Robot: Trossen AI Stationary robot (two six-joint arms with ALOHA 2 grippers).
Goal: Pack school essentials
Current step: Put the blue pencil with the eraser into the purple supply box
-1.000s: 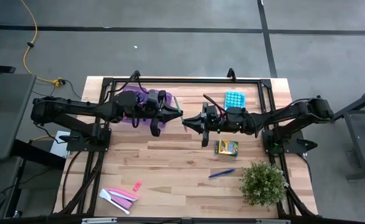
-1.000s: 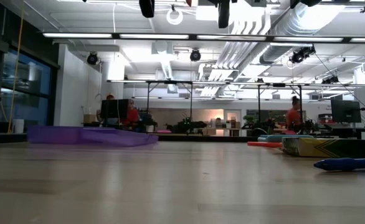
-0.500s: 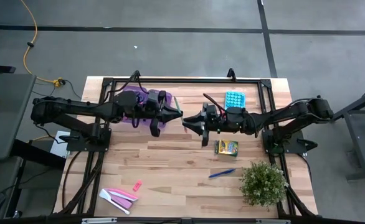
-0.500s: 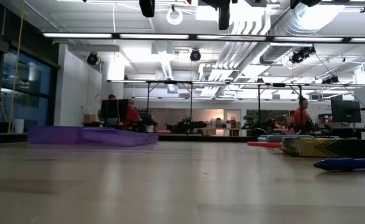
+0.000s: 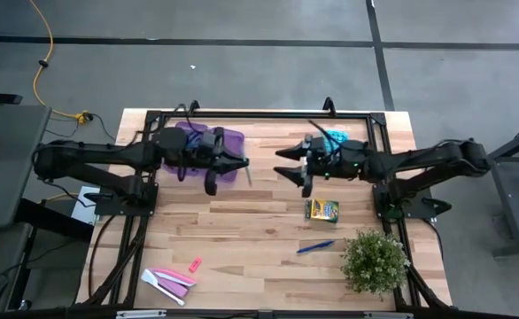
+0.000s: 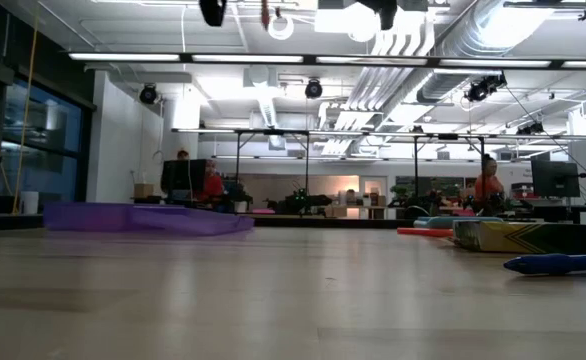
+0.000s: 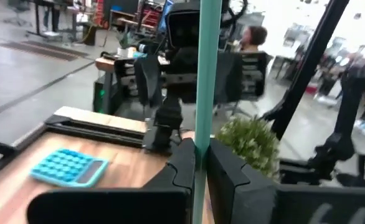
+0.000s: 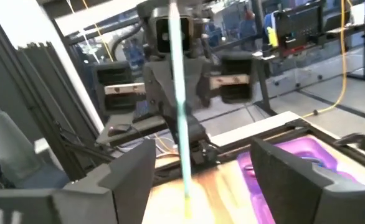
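Observation:
My left gripper [image 5: 242, 165] is shut on a green pencil [image 7: 201, 93], high above the table's middle, beside the open purple case [image 5: 208, 147]. My right gripper [image 5: 283, 166] is open and empty, facing the left one across a short gap. In the right wrist view [image 8: 201, 186] its fingers stand on either side of the pencil [image 8: 177, 99], well apart from it. A crayon box [image 5: 322, 210], a blue pen [image 5: 315, 246], a pink marker [image 5: 195, 264] and a pink-and-white piece [image 5: 166, 280] lie on the table. My left gripper pinches the green pencil's shaft [image 7: 199, 155] between its two fingers [image 7: 184, 165], somewhere along its middle part. The fingers are about level and point toward the table's right, lying across the pencil. The pencil stands nearly upright, clear of the table.
A blue ridged block [image 5: 333, 138] lies at the far right, partly under my right arm. A bushy green plant [image 5: 375, 260] stands at the near right. In the low view the purple case [image 6: 148, 218] lies left, the crayon box [image 6: 523, 236] and pen [image 6: 558, 264] right.
The two grippers, which met tip to tip over the table's middle, have drawn apart. My left gripper has gone toward the left edge with the green pencil. My right gripper has gone toward the right and far edges, without the pencil.

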